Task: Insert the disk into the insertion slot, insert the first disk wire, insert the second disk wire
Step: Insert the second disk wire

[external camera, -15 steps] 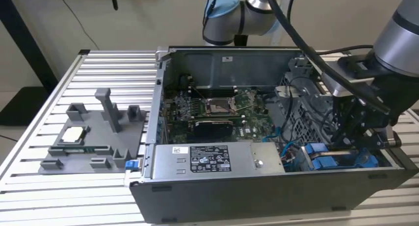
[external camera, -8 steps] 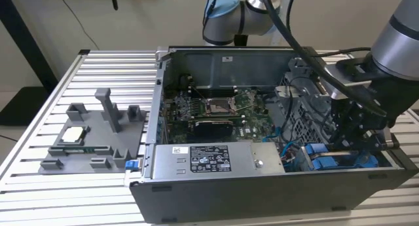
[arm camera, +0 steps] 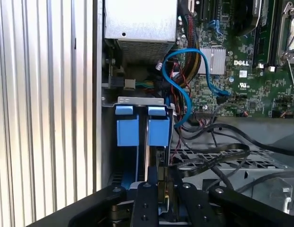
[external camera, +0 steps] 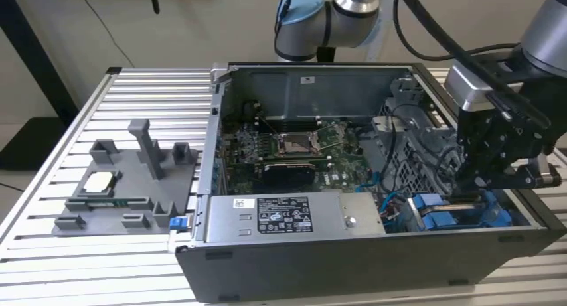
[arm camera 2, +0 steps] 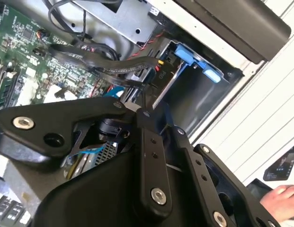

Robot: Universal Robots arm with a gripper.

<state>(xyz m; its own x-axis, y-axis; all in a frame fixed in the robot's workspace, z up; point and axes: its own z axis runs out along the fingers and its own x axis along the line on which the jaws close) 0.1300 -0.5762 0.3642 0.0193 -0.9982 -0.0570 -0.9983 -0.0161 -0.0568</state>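
Gripper (external camera: 474, 198) hangs low inside the open computer case (external camera: 354, 266), at the corner toward the exterior view's right, over the blue drive carriers. Fingers (arm camera: 154, 198) sit narrow, near together, with a dark connector between them; whether they clamp it, cannot tell.

Case contents: green motherboard (external camera: 297, 147) at centre, silver power-supply box (external camera: 297, 216) along the front wall, perforated drive cage (arm camera: 232, 158) beside the carriers.

Disk (arm camera: 157, 125) already sits in the insertion slot (arm camera: 139, 100), its blue frame tab showing next to a second blue tab (arm camera: 126, 125). Blue cable (arm camera: 177, 80) loops from the slot area to the motherboard.

White label on the power-supply box carries print, probably ratings; too small to read.

Grey fixture tray (external camera: 124, 186) lies on the slatted table (external camera: 53, 186), close beside the case.
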